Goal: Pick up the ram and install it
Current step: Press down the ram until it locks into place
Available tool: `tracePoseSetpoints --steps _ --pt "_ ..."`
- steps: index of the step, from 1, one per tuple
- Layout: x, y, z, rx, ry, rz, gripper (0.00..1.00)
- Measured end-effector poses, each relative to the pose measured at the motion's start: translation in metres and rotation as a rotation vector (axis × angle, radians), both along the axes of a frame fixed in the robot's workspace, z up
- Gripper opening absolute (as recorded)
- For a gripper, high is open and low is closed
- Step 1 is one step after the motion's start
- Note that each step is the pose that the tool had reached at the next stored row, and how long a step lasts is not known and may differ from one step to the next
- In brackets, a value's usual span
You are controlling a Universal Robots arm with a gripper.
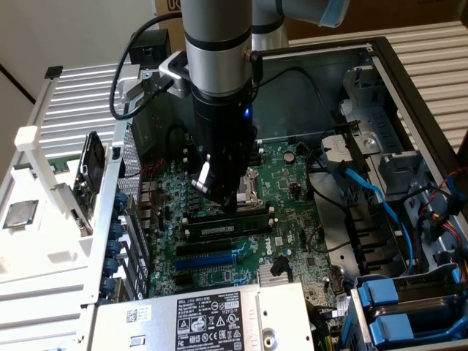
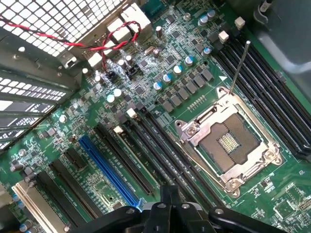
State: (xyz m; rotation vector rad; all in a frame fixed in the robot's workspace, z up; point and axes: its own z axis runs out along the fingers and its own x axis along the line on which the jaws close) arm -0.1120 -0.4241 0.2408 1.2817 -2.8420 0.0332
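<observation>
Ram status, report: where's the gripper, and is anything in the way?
Gripper low over the motherboard, beside the processor socket. Ram lying in a memory slot just below. Nothing blocking.

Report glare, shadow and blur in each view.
Exterior view: bright light washes out the white panel at its left; the arm shows a highlight streak; the gripper is dark above the ram. Wrist view: evenly lit, the socket frame gleams; the gripper base is dark.

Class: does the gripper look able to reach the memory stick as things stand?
Probably yes: the gripper hangs right over the memory stick, and nothing lies between them.
</observation>
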Motion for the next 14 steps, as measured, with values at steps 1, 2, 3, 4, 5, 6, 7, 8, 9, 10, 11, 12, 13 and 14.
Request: tracePoseSetpoints --steps 1,2,3,4,5,6,7,8,9,10,11,12,13,14 --pt "0.0 0.0 0.0 0.0 0.0 -0.016 0.11" --pt "0.0 0.0 0.0 0.0 0.0 -0.03 0.11" --pt "0.0 0.0 0.0 0.0001 -0.0001 -0.048 0.11" --pt "0.0 0.0 0.0 0.0001 0.0 -0.064 0.11" --pt "0.0 0.0 0.0 0.0 0.0 -0.079 0.11" --pt "0.0 0.0 0.0 0.0001 0.0 -0.094 0.11" --pt "0.0 0.0 0.0 0.0001 -0.0001 -0.11 0.11" --pt "0.0 0.0 0.0 0.0 0.0 -0.142 0.11" --pt "0.0 0.0 0.0 0.0 0.0 -0.157 0.11" --pt "0.0 0.0 0.0 0.0 0.0 -0.173 0.11" --pt "0.0 0.0 0.0 0.0 0.0 -0.189 0.11" --pt "0.0 0.0 0.0 0.0 0.0 -0.205 0.11" --pt "0.0 0.0 0.0 -0.0001 0.0 -0.22 0.11" --pt "0.0 0.0 0.0 0.0 0.0 -0.236 0.11"
